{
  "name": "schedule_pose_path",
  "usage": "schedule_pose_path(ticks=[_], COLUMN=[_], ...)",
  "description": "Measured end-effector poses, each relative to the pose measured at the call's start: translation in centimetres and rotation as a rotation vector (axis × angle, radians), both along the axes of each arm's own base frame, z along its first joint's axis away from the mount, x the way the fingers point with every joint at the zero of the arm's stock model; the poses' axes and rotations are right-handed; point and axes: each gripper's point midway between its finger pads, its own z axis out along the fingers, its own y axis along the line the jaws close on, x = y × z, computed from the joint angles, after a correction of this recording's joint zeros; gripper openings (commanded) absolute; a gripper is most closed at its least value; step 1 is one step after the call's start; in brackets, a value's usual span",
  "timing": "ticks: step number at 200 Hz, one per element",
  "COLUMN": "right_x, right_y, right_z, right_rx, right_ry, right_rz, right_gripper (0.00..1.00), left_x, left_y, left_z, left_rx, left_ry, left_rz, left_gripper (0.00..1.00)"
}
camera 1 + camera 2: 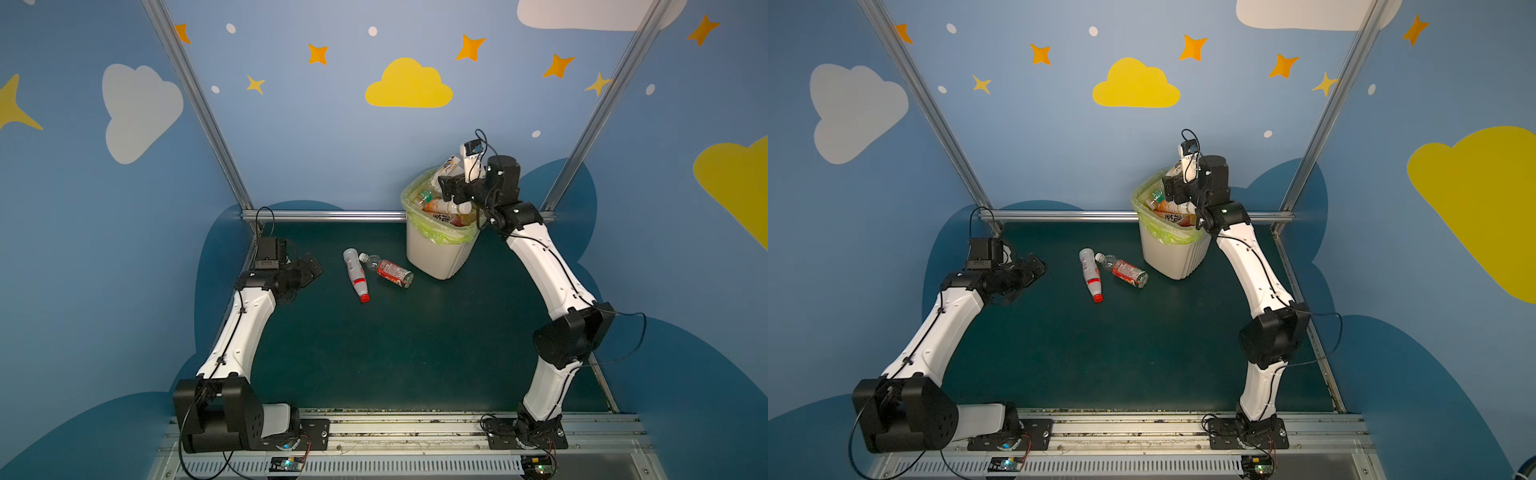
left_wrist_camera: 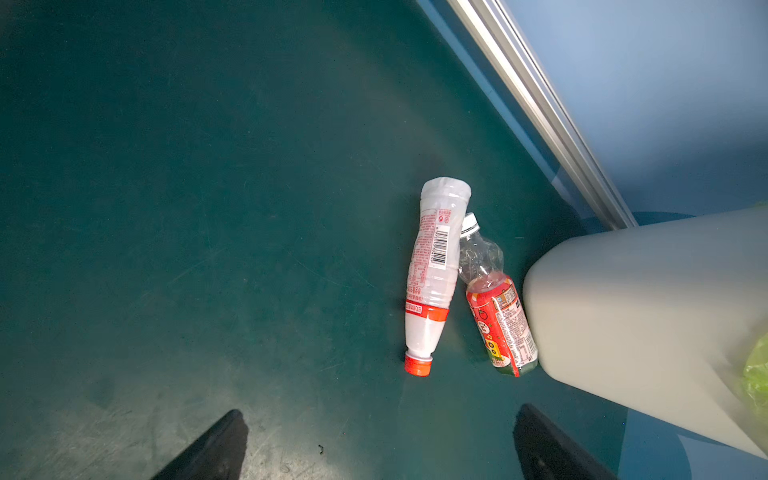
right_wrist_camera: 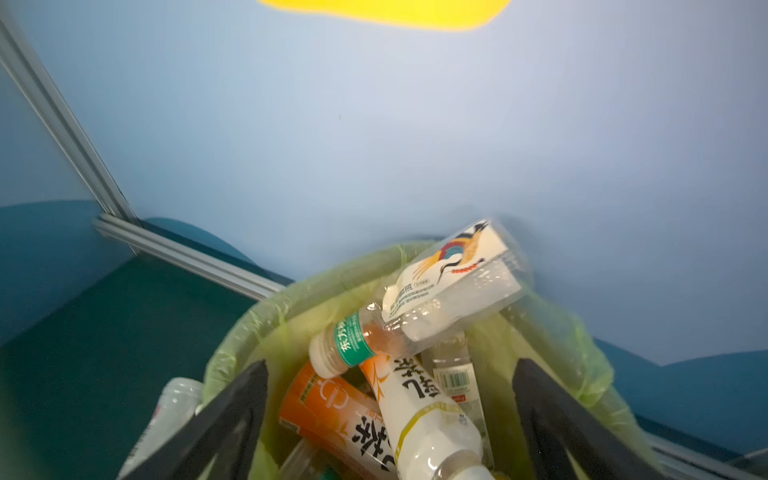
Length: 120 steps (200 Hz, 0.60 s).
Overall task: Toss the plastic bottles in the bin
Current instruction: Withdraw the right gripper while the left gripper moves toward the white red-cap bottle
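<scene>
The white bin (image 1: 432, 257) (image 1: 1169, 259) (image 2: 644, 311), lined with a yellow-green bag (image 3: 249, 332), stands at the back right, piled with several plastic bottles (image 1: 446, 206) (image 3: 415, 399). A blurred clear bottle with a white bird label (image 3: 453, 282) (image 1: 449, 165) tops the pile at the far rim. My right gripper (image 1: 448, 188) (image 1: 1173, 189) (image 3: 390, 370) hangs open over the bin, holding nothing. On the mat lie a milky white bottle with a red cap (image 1: 356, 274) (image 1: 1091, 274) (image 2: 432, 274) and a clear red-labelled bottle (image 1: 390, 272) (image 1: 1126, 272) (image 2: 500, 320), touching. My left gripper (image 1: 309, 266) (image 1: 1036, 266) (image 2: 382, 413) is open, left of them.
An aluminium rail (image 1: 324, 215) runs along the back of the dark green mat (image 1: 374, 353), with slanted posts (image 1: 199, 104) at both back corners and blue walls around. The red-labelled bottle's base lies right beside the bin's wall.
</scene>
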Motion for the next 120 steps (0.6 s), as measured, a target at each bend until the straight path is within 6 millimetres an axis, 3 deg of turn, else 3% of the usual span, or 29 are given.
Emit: schedule_pose_path(ticks=[30, 54, 80, 120], right_x=[-4.9, -7.5, -8.1, -8.7], right_y=[-1.9, -3.2, -4.1, -5.8], right_z=[7.5, 9.9, 9.0, 2.9], right_rx=[0.075, 0.120, 0.145, 0.131], right_ry=[-0.167, -0.210, -0.153, 0.071], right_rz=[-0.001, -0.009, -0.040, -0.109], right_gripper=[0.92, 0.92, 0.92, 0.92], left_x=[0.0, 0.1, 0.0, -0.2], left_y=[-0.1, -0.4, -0.7, -1.7], left_z=[0.0, -0.1, -0.7, -1.7], left_rx=[-0.007, -0.020, -0.038, -0.044], left_ry=[0.001, 0.002, 0.010, 0.036], left_rz=[-0.005, -0.013, -0.020, -0.043], left_gripper=[1.00, 0.97, 0.91, 0.91])
